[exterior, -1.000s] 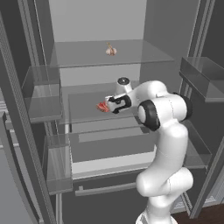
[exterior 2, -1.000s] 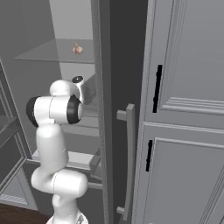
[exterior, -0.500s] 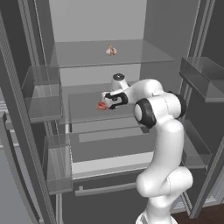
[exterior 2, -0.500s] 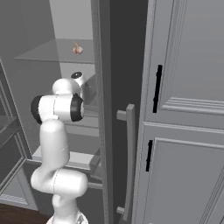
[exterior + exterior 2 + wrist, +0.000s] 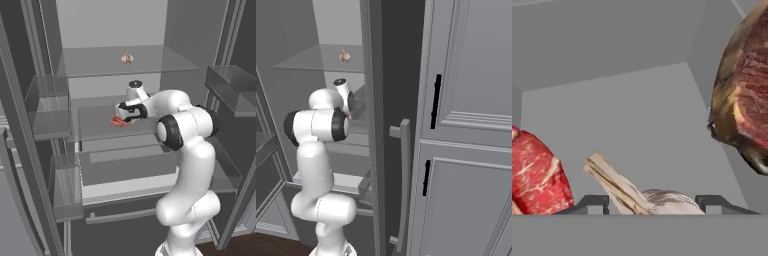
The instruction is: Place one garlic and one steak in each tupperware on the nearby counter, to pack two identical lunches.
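We read the hand view left to right: a red steak (image 5: 534,175) at the left edge, a garlic (image 5: 647,197) with its papery stem lying between the two dark fingertips (image 5: 592,202), a second darker steak (image 5: 744,100) looming at the right. The gripper (image 5: 654,205) has its jaws drawn in around the garlic bulb — we judge it clenched on the garlic, though actual pad contact is hidden by the bottom edge. In the left base view the gripper (image 5: 122,112) sits low over the middle glass fridge shelf (image 5: 100,132), just beside the red steak (image 5: 118,121); another garlic (image 5: 127,58) rests on the upper shelf (image 5: 150,60), well apart. No tupperware or counter is in frame, so the carry-out is all ahead. Risks as we judge them: the bulb is round and the stem sticks out to the left, so an off-centre pinch could squirt it out on lift; both steaks lie close and could get nudged or dragged along. Room is tight — upper shelf above the hand, door bins (image 5: 47,107) at left, the fridge door edge (image 5: 373,125) close on the right in the right base view. The open way is straight back toward the base.
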### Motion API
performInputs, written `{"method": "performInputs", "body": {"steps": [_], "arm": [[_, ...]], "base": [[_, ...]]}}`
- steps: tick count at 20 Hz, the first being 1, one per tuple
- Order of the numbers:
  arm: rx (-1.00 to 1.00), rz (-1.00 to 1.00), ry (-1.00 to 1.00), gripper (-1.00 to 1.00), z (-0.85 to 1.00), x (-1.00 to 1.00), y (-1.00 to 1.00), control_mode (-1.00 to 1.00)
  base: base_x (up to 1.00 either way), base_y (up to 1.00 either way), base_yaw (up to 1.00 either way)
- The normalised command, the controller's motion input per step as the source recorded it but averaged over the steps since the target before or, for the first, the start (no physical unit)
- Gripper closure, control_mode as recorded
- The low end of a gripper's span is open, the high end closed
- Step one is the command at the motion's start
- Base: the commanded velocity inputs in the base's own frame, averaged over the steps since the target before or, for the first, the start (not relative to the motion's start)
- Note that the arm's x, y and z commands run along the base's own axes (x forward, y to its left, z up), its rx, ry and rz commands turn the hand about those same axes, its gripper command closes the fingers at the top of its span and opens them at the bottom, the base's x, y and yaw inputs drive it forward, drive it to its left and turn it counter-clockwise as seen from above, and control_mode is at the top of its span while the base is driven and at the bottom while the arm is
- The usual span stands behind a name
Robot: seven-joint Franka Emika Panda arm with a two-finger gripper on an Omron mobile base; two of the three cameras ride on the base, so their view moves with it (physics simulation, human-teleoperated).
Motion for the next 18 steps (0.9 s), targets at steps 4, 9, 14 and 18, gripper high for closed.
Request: {"method": "performInputs", "body": {"steps": [4, 9, 14, 18], "arm": [[0.06, 0.00, 0.00, 1.00, 0.12, -1.00, 0.00, -1.00], [0.03, 0.00, -0.01, 1.00, 0.20, -1.00, 0.00, -1.00], [0.05, -0.01, 0.00, 1.00, 0.38, -1.00, -0.01, -1.00], [0.02, 0.00, 0.00, 1.00, 0.47, -1.00, -0.02, -1.00]], "base": [[0.00, 0.00, 0.00], [0.00, 0.00, 0.00], [0.00, 0.00, 0.00], [0.00, 0.00, 0.00]]}}
